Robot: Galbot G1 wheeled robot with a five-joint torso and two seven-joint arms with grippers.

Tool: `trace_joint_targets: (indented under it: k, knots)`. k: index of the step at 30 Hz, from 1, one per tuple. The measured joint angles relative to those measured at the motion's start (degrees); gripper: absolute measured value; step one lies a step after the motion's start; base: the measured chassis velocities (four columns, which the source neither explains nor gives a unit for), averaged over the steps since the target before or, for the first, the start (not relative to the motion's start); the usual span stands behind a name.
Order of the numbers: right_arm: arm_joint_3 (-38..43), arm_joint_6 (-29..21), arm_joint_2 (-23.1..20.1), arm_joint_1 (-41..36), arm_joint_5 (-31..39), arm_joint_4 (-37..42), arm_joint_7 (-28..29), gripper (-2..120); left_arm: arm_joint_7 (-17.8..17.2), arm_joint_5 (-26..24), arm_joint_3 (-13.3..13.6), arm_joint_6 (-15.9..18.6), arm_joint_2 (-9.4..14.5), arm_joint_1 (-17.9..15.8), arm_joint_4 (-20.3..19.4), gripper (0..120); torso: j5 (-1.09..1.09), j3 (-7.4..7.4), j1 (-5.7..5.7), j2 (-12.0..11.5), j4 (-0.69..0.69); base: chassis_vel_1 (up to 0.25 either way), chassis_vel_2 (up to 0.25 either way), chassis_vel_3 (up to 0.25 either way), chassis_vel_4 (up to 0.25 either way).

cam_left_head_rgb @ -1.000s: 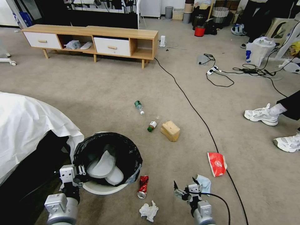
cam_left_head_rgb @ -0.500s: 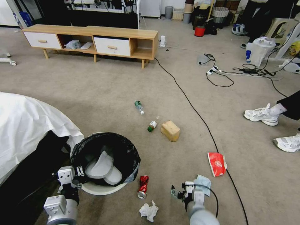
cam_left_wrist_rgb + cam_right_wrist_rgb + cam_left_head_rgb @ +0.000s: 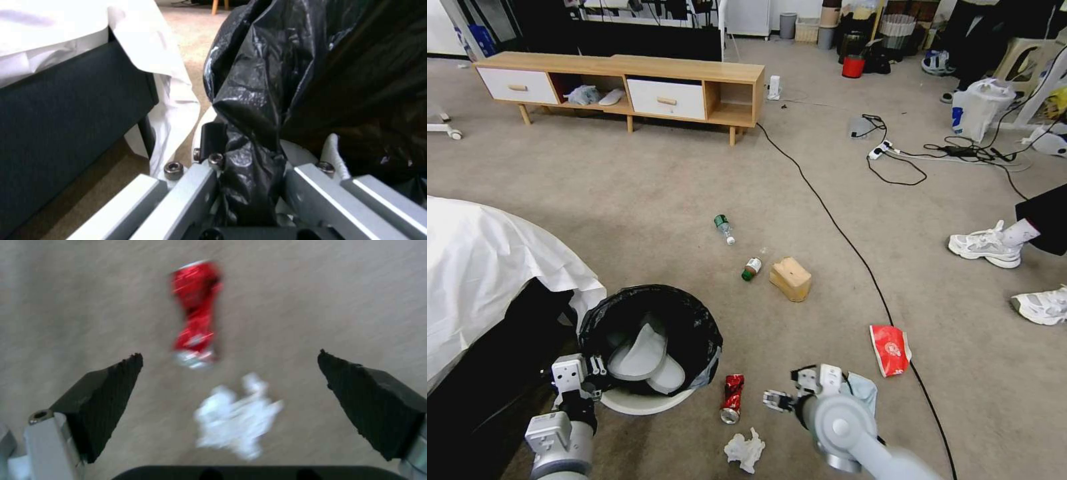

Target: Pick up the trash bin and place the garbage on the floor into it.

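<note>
Left gripper [image 3: 595, 373] at the near rim of the trash bin [image 3: 647, 400], jaws clamped on the black garbage bag [image 3: 694, 320] folded over that rim; left wrist view has the gripper [image 3: 249, 186] pinching a bunched fold of bag [image 3: 276, 83] between its two metal bars. Bin is held up off the carpet floor [image 3: 647, 193] just beside the white-sheeted bed [image 3: 487, 267], with pale flat pieces lying inside. Right gripper [image 3: 787, 393] low over the floor, right of the crushed red can [image 3: 733, 398] and above the white crumpled tissue [image 3: 745, 450], jaws spread wide and holding nothing. Right wrist view: black fingertips [image 3: 106, 393] far apart, the can [image 3: 195, 313] and the tissue [image 3: 236, 416] both lying on carpet between them, blurred, the two pieces near each other but apart. Can lies on the floor near the bin. Pale blue face mask [image 3: 864, 390] partly hidden behind the right wrist. Red snack packet [image 3: 890, 349] farther right, touching the black cable [image 3: 840, 233]. Farther out on the floor: tan box [image 3: 790, 279], small green-capped bottle [image 3: 751, 269] just beside it, green-labelled clear bottle [image 3: 724, 229] a little beyond. Wooden TV cabinet [image 3: 627, 87] against the far side
</note>
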Motion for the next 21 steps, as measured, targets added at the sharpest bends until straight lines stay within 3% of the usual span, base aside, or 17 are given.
trace_joint_targets:
  k: [11, 21]
  knots:
    - [-3.2, -1.7, 8.5, 5.0, 14.5, -2.6, 8.9, 100, -0.1, -2.5, -1.3, 0.0, 1.2, -1.1, 1.1, 1, -0.01, 0.0, 0.0, 0.0, 0.0, 0.0, 0.0, 0.0, 0.0]
    - [-3.4, -1.8, 9.8, 4.9, 14.4, -5.7, 9.5, 100, 0.0, -3.8, -2.3, -0.3, 2.0, -0.8, 1.3, 1, 0.0, 0.0, 0.0, 0.0, 0.0, 0.0, 0.0, 0.0, 0.0]
